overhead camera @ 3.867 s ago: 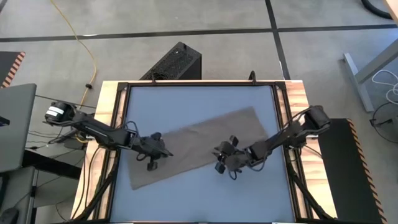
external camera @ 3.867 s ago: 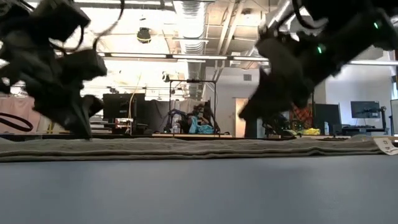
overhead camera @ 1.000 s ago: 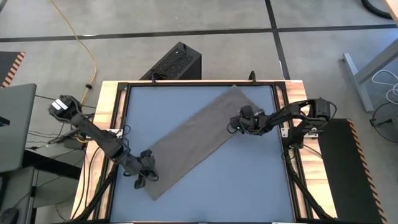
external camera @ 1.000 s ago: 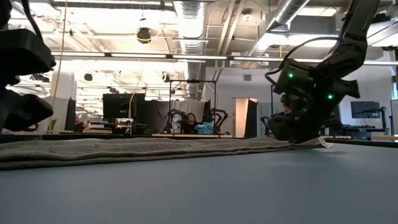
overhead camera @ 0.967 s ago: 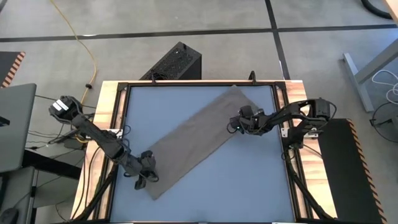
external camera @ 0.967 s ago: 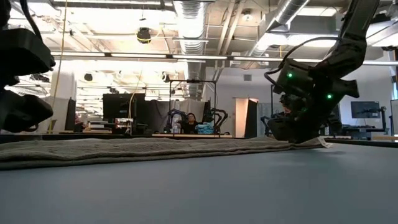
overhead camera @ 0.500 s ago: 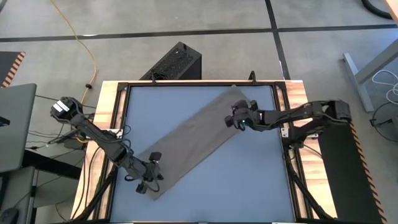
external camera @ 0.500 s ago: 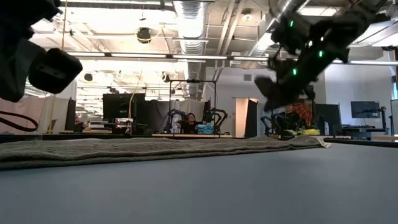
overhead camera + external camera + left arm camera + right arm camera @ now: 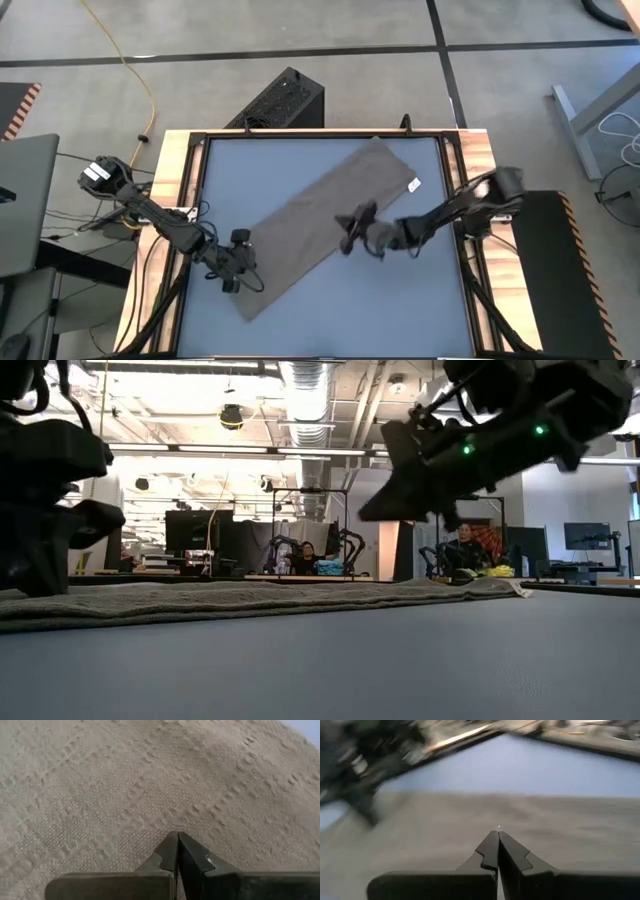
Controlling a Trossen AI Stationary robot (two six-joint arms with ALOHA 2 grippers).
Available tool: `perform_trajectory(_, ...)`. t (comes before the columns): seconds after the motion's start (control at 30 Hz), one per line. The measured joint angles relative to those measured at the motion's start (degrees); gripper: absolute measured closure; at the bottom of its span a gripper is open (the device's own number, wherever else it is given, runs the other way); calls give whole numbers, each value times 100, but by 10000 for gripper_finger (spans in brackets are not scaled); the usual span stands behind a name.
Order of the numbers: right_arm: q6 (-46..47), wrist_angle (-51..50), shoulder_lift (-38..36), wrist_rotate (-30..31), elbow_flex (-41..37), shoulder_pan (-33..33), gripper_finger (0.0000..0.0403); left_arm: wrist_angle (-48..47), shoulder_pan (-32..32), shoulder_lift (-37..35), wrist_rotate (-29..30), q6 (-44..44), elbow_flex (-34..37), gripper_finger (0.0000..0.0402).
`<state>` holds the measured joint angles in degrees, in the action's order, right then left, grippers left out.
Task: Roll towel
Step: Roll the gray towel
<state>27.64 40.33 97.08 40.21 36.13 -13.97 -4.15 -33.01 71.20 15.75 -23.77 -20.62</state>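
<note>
The taupe towel [image 9: 320, 215] lies flat and slantwise on the blue table, running from the near left to the far right. Its white tag [image 9: 415, 185] lies at the far-right end. My left gripper [image 9: 240, 270] is shut and points steeply down at the towel's near-left end [image 9: 125, 780]. In the low view it reaches down to the cloth [image 9: 40, 585]. My right gripper [image 9: 346, 230] is shut and hangs in the air above the towel's middle, well clear of the cloth [image 9: 368, 512], holding nothing [image 9: 498, 834]. My left gripper has its shut fingertips [image 9: 170, 847] down at the top face of the towel, near its near-left end, coming slantwise from above. I cannot tell whether they touch the cloth.
The blue tabletop [image 9: 400, 300] is framed by black rails and wooden side strips [image 9: 175, 200]. A black box [image 9: 280, 100] stands on the floor beyond the far edge. The low view shows the room behind, with a seated person far off [image 9: 305, 555].
My right gripper has risen off the towel's far-right end by the tag. It has swung toward the near left and tipped up toward level, and now hangs over the towel's middle. The tag end lies uncovered. My left gripper has turned a little in place.
</note>
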Motion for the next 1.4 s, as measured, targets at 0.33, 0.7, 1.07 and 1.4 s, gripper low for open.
perform_trajectory(0.33, -202, -428, 1689, 22, 1268, -556, 376, 318, -79, 7, -345, -508, 25, 402)
perform_trajectory(0.7, 249, -1845, 1597, -321, 1304, -89, 376, 1267, -314, 17, 131, -587, 30, 401)
perform_trajectory(1.07, -267, -3290, 1059, -1581, 1315, 367, 376, 1520, -400, 17, 287, -284, 28, 401)
perform_trajectory(1.4, -418, -4121, -17, -1993, 1276, 399, 376, 1502, -400, 17, 293, -210, 28, 401)
